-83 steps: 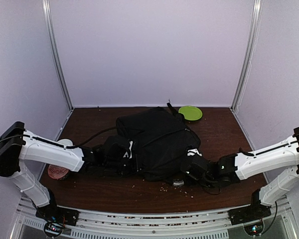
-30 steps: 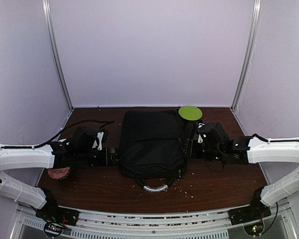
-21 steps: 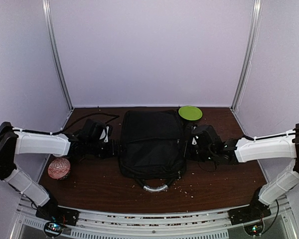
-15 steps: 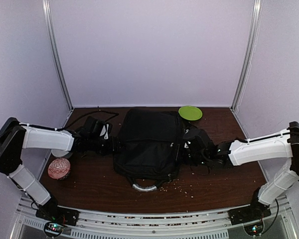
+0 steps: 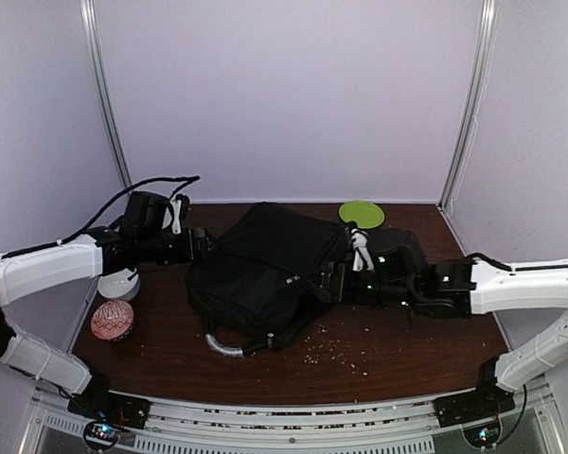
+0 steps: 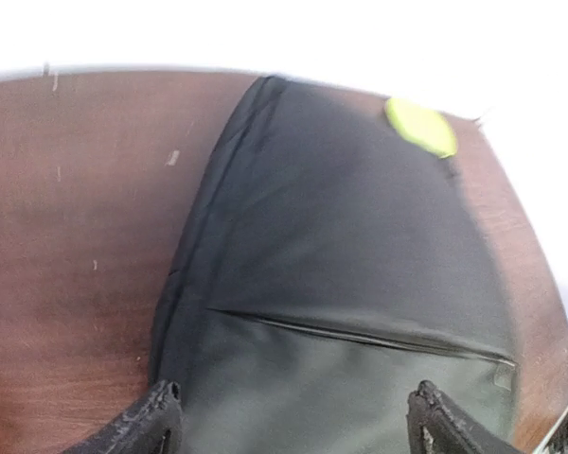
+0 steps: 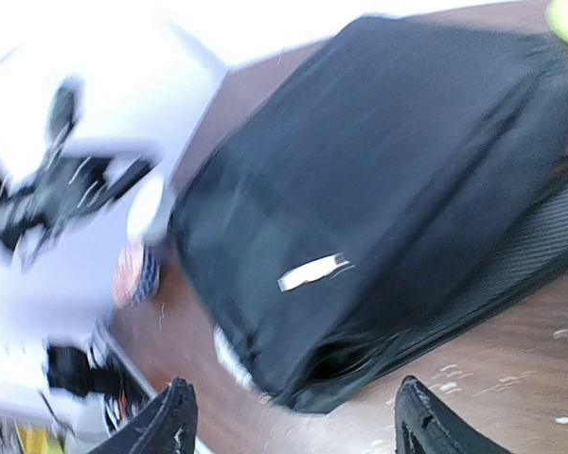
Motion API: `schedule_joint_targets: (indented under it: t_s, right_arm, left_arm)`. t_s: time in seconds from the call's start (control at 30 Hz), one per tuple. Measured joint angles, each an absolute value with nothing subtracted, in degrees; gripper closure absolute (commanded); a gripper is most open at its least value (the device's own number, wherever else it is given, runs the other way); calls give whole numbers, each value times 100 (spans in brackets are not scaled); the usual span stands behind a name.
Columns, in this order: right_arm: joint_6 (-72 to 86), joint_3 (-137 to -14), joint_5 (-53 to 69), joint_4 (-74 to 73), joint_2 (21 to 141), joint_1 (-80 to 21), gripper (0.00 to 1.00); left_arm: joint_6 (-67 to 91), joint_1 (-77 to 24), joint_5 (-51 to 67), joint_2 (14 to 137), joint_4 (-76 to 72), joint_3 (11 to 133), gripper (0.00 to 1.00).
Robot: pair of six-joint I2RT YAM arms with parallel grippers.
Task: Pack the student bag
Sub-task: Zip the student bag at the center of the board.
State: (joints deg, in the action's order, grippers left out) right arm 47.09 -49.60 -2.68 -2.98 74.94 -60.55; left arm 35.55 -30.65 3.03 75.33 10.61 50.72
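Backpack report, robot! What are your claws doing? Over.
Left claw open, right claw open, neither gripping. Black backpack lying askew on the table between them. Green disc behind it, patterned ball at near left, nothing blocking.

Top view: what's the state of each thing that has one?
student bag: lying on the table, skewed, handle toward the near edge, visible pocket zip shut.
left gripper: open, holding nothing.
right gripper: open, holding nothing.
green disc: flat on the table.
patterned ball: on the table, untouched.
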Motion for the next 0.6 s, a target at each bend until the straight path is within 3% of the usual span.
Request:
schedule_joint_targets:
  t_s: [0.13, 0.27, 0.4, 0.6]
  right_arm:
    - [4936, -4108, -473, 73, 6764, -5398, 33]
    - [5155, -3955, -344, 355, 7393, -5190, 35]
    - [5402, -3975, -180, 578, 7760, -5203, 36]
    - [5701, -3667, -368, 821, 7356, -5203, 36]
  left_arm:
    - [3306, -3924, -375, 6602, 1391, 5078, 15]
    - [3205, -4943, -943, 6582, 1782, 5120, 16]
    - [3140, -5848, -1448, 7297, 2285, 5555, 20]
    - [2917, -6689, -2106, 8838, 2928, 6987, 31]
